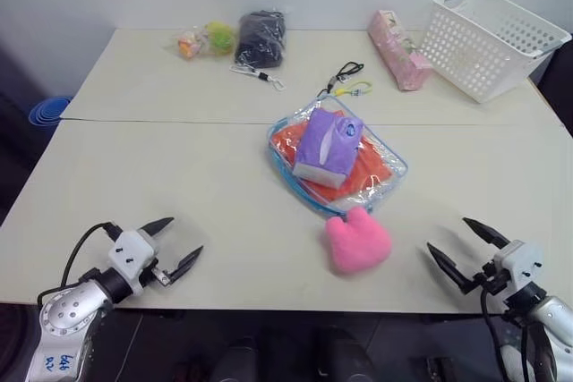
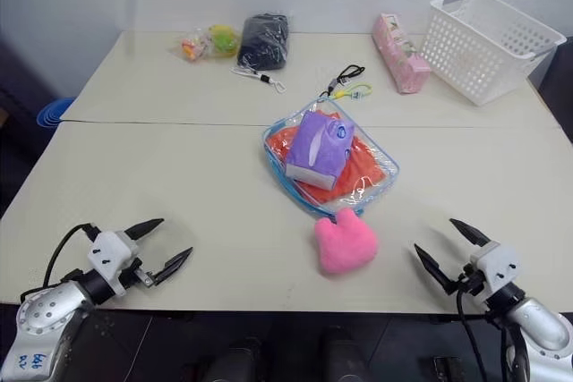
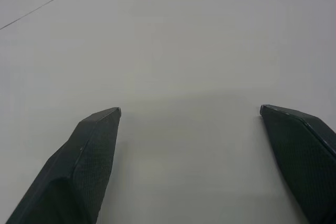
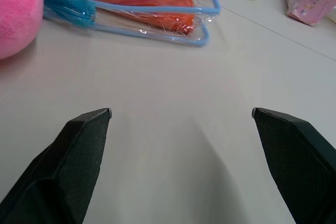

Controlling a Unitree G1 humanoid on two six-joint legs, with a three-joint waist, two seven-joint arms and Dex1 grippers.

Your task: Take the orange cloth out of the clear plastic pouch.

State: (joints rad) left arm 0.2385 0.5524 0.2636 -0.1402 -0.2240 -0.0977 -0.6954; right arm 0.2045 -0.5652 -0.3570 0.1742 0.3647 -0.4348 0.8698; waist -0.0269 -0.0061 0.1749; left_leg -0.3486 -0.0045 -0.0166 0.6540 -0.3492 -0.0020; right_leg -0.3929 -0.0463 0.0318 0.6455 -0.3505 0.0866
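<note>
- The left pincer (image 1: pixel 170 244) hovers at the near edge of the worktop (image 1: pixel 179 176), well to the near left of the clear plastic pouch (image 1: pixel 336 163); its two black fingers stand wide apart with nothing between them.
- Far left of the pouch, at the back of the worktop, lie a small orange and yellow toy bundle (image 1: pixel 204 40) and just beside it a black pouch (image 1: pixel 261 38) with a clip strap.
- The clear plastic pouch, trimmed in light blue, lies flat at the middle of the worktop.
- The orange cloth (image 1: pixel 363 165) sits inside the pouch, showing through the plastic.
- A purple packet (image 1: pixel 327 145) lies over the cloth, at the middle of the pouch; whether it is inside the pouch or on top I cannot tell.
- Just behind the pouch lies a black and yellow lanyard (image 1: pixel 347 80).
- A pink fluffy plush (image 1: pixel 357 240) rests touching the pouch's near edge.
- Behind and right of the pouch lies a pink packet (image 1: pixel 397 48), and next to it a white lattice basket (image 1: pixel 488 40) at the far right corner.
- The right pincer (image 1: pixel 458 246) hovers near the worktop's front edge, to the near right of the pouch and right of the plush; its fingers are spread wide and hold nothing.
</note>
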